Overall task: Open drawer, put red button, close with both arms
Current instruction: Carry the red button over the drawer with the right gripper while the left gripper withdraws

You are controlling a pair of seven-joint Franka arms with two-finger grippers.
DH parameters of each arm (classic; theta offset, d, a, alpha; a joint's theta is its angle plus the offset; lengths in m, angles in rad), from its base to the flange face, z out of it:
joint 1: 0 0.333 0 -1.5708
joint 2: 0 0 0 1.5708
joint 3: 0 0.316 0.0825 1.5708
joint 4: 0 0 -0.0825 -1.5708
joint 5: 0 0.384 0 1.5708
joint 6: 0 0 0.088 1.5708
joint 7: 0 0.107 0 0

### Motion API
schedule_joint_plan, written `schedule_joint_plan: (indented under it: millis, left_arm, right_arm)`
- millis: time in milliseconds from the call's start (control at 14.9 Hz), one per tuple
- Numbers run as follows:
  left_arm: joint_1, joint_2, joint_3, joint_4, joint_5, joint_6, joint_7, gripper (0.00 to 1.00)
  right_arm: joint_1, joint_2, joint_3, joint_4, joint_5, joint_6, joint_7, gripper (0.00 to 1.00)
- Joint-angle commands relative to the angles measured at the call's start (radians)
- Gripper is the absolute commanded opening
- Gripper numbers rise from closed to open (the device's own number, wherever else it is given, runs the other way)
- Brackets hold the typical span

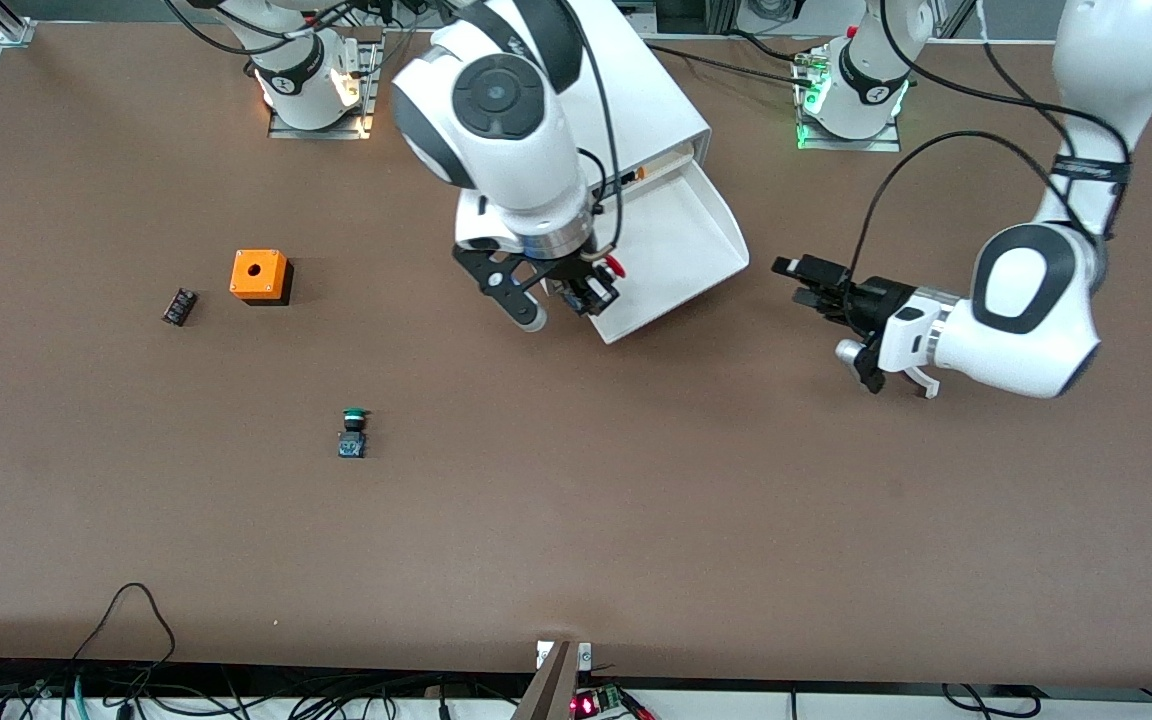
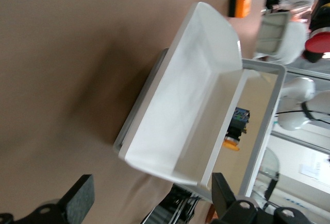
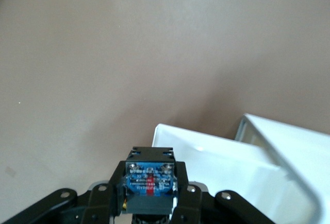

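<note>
Right gripper (image 1: 591, 290) is pinching the red button (image 1: 615, 265) by its square body over the open drawer (image 1: 681, 240) corner; light, rigid, smooth-capped. Left gripper (image 1: 816, 285) is hanging spread beside the drawer.

the right gripper (image 3: 148, 203) clamps its black fingers (image 3: 105, 203) on the red button's (image 3: 149, 183) blue-and-black body, over the open white drawer's (image 3: 216, 157) rim and the brown tabletop (image 3: 129, 54).

Cabinet (image 1: 636, 110) half hidden by arm
</note>
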Motion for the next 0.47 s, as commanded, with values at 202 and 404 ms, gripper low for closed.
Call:
schedule_joint_plan:
  millis: [202, 404]
  left_arm:
    - [-0.015, 0.003, -0.018, 0.276, 0.339, -0.180, -0.310, 1.00]
    - [-0.061, -0.016, -0.020, 0.333, 0.519, -0.182, -0.370, 1.00]
  right_arm:
    - [0.132, 0.125, -0.009, 0.027, -0.100, 0.108, 0.274, 0.00]
    - [0.158, 0.157, -0.009, 0.025, -0.100, 0.119, 0.342, 0.00]
